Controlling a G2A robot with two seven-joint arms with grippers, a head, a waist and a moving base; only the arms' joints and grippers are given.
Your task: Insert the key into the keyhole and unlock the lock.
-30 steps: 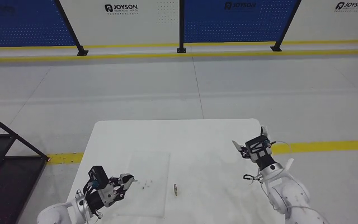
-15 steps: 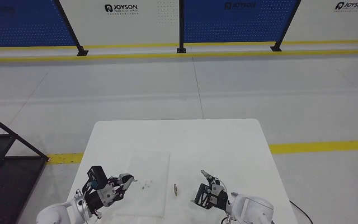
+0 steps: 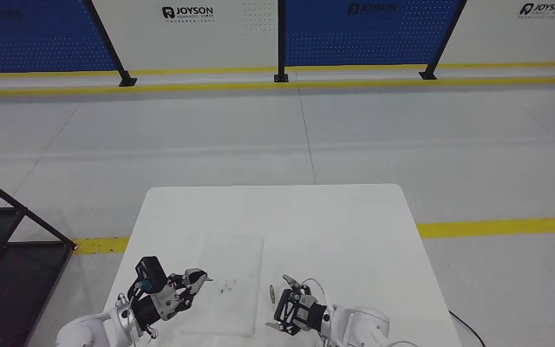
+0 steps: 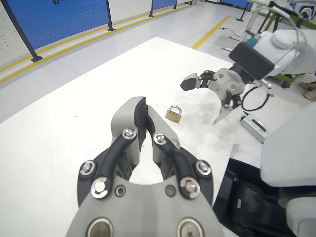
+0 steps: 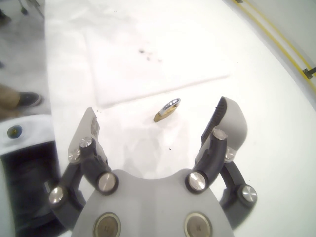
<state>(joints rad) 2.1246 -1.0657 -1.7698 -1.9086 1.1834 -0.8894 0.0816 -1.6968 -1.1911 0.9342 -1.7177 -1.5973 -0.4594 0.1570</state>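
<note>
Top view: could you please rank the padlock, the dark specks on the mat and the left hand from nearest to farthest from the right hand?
1. padlock: on the table, right beside the open right hand.
2. dark specks: on the mat, farther toward the other arm.
3. left hand: at the mat's opposite edge.

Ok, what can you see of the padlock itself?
The padlock is small, with a brass-coloured body and a silvery shackle that looks closed. It rests on the white table, just off the edge of a thin white mat. Nothing else touches it; the open right hand is close by, apart from it. Its keyhole cannot be made out.
</note>
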